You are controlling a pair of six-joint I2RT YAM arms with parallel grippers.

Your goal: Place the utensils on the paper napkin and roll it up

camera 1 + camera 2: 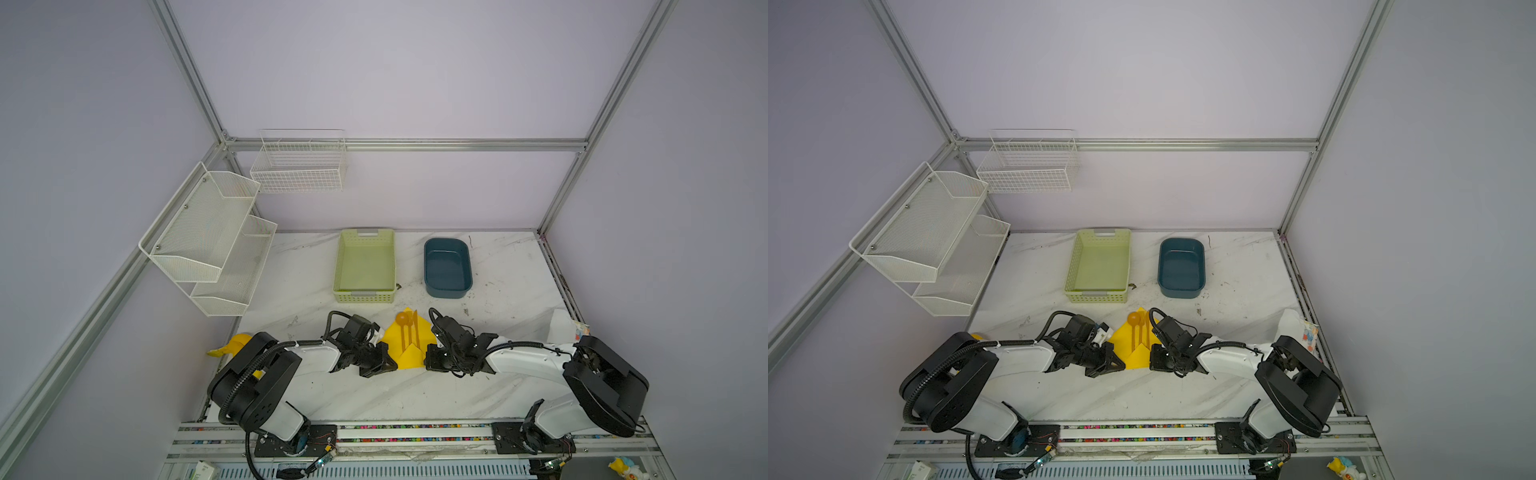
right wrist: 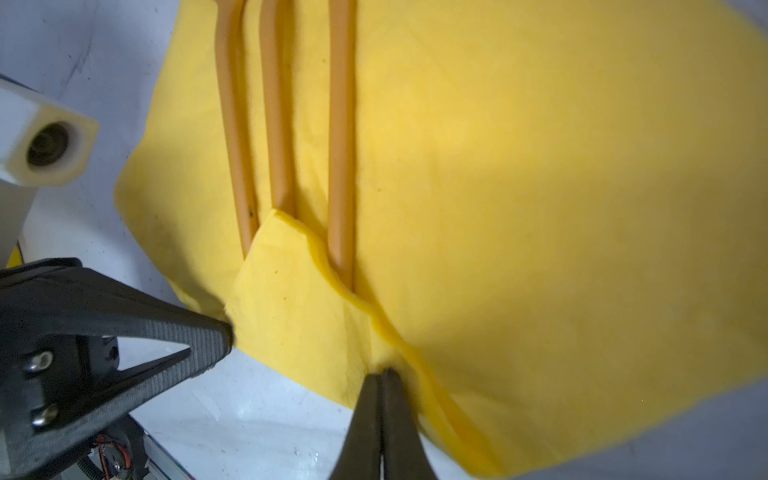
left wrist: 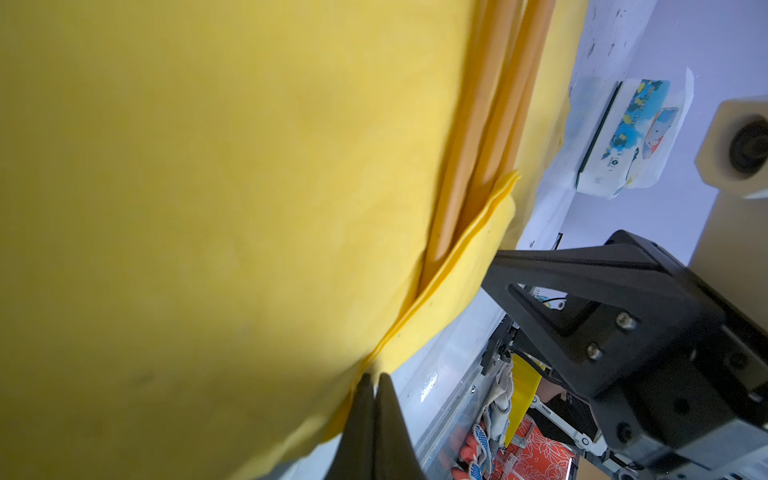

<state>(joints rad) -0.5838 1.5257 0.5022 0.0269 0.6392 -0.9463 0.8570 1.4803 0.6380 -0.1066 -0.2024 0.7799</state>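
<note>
Left claw (image 3: 371, 380) and right claw (image 2: 381, 374) each pinch the near fold of the thin yellow paper napkin (image 2: 540, 208); best roll both evenly toward the far edge of the white marbled surface (image 1: 511, 274), snug over the three slim orange-tan utensils (image 2: 340, 124).

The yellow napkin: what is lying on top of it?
Three orange utensils lie side by side on the paper napkin. Its folded-up corner hides their handle ends.

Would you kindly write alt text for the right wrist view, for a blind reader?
The right gripper, shut, pinches an edge of the yellow paper napkin, whose folded-up flap covers the handle ends of three orange-tan utensils. The left gripper meets the napkin's edge alongside with its black tip.
</note>
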